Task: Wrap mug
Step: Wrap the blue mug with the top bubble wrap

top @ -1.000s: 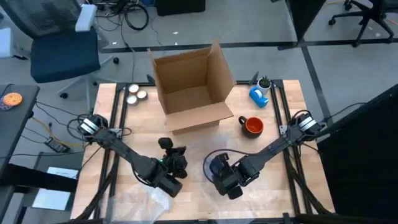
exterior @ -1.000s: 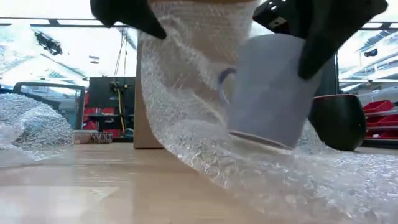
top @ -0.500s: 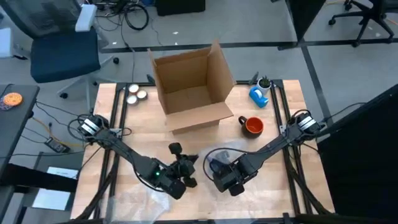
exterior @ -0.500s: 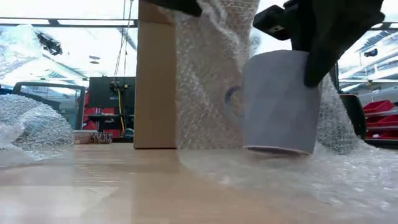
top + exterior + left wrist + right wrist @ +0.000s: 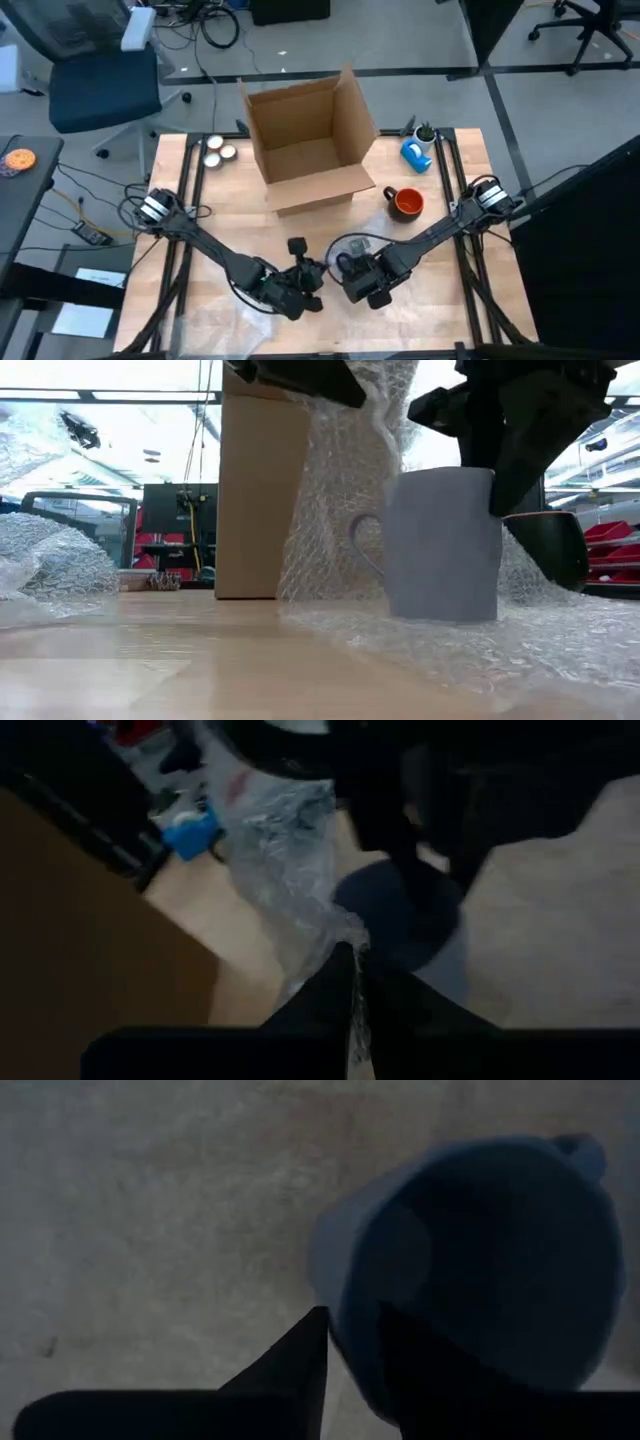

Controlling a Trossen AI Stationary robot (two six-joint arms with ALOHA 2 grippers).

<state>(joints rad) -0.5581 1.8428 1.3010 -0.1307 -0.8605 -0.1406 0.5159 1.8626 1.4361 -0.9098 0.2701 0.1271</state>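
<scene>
while the blue-grey mug [image 5: 440, 545] stands upright on the bubble wrap [image 5: 520, 650] near the front of the tabletop [image 5: 230, 215], handle turned toward the cardboard box [image 5: 305, 135], the right claw [image 5: 350, 1345] is clamped on its rim, one finger inside and one outside. the left claw [image 5: 352, 990] is pinched shut on an edge of the bubble wrap, holding it up as a curtain just beside the mug.

to do this step well, i judge the left claw should carry the raised sheet over and around the mug's handle side, keeping it taut so it drapes close, while the right claw steadies the mug against tipping and lets go only when the film would otherwise be trapped under its fingers. a sudden tug could drag the mug along on the sheet it stands on.

wooden slats make up the tabletop; an orange mug [image 5: 407, 203], a blue tape dispenser [image 5: 417, 153] and three small round tins [image 5: 219, 148] lie farther back. more crumpled wrap [image 5: 55, 560] sits off to one side. beyond are an office chair [image 5: 100, 70], cables and red bins.
</scene>
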